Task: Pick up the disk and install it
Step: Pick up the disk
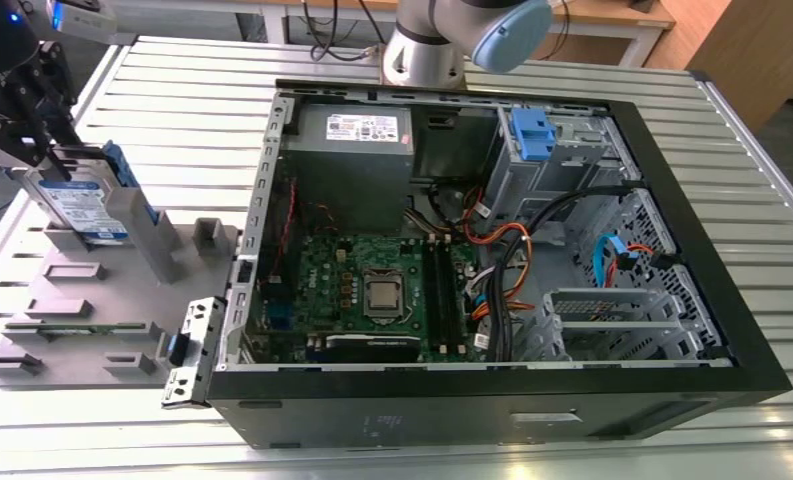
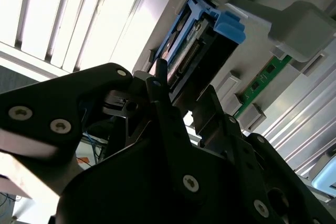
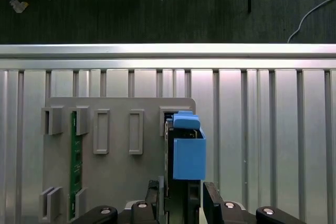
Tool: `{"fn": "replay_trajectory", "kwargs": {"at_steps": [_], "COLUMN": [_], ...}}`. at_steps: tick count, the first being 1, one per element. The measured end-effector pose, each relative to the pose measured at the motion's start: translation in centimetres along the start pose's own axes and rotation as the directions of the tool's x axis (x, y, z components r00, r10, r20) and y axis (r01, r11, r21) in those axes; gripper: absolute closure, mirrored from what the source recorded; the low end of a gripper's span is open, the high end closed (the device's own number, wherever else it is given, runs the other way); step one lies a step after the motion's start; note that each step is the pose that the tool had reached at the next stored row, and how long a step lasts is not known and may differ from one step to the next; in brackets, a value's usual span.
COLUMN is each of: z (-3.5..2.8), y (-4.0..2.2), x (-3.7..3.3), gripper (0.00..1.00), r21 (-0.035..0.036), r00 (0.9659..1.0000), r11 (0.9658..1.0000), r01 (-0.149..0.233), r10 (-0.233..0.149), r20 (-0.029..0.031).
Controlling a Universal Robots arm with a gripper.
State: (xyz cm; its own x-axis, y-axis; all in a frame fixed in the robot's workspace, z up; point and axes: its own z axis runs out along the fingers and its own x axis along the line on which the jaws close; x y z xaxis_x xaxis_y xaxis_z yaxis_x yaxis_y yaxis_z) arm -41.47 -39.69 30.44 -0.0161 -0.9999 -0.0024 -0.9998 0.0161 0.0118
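Observation:
The disk [image 1: 84, 205] stands on edge in a slot of the grey holder plate [image 1: 96, 300] at the exterior view's left, showing its white-and-blue label and blue side rails. My black gripper [image 1: 49, 150] hangs at the disk's upper end, with a finger on each side, partly open. In the first wrist view the disk [image 3: 188, 150] runs up between the gripper [image 3: 181, 200] fingers, its blue rail facing the camera. The second wrist view looks along the gripper [image 2: 184, 90] to the disk [image 2: 185, 51] in the holder.
An open computer case [image 1: 716, 330] lies on the slatted metal table, with a motherboard [image 1: 369, 290], cables and a drive cage with a blue tab [image 1: 535, 135]. A green memory stick [image 3: 75, 161] sits in another slot of the holder plate [image 3: 115, 177]. The arm's base [image 1: 430, 45] stands behind the case.

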Motion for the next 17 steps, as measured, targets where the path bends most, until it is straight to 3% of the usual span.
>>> {"fn": "replay_trajectory", "kwargs": {"at_steps": [6, 7, 17], "z": [-0.02, -0.02, -0.11], "y": [0.00, 0.00, 0.00], "x": [0.00, 0.00, 0.00], "gripper": [0.55, 0.62, 0.65], "r21": [0.0000, 0.0000, 0.0000], "r00": [1.0000, 1.0000, 1.0000], "r11": [1.0000, 1.0000, 1.0000], "r01": [0.000, 0.000, 0.000], "r10": [0.000, 0.000, 0.000], "r20": [0.0000, 0.0000, 0.0000]}}
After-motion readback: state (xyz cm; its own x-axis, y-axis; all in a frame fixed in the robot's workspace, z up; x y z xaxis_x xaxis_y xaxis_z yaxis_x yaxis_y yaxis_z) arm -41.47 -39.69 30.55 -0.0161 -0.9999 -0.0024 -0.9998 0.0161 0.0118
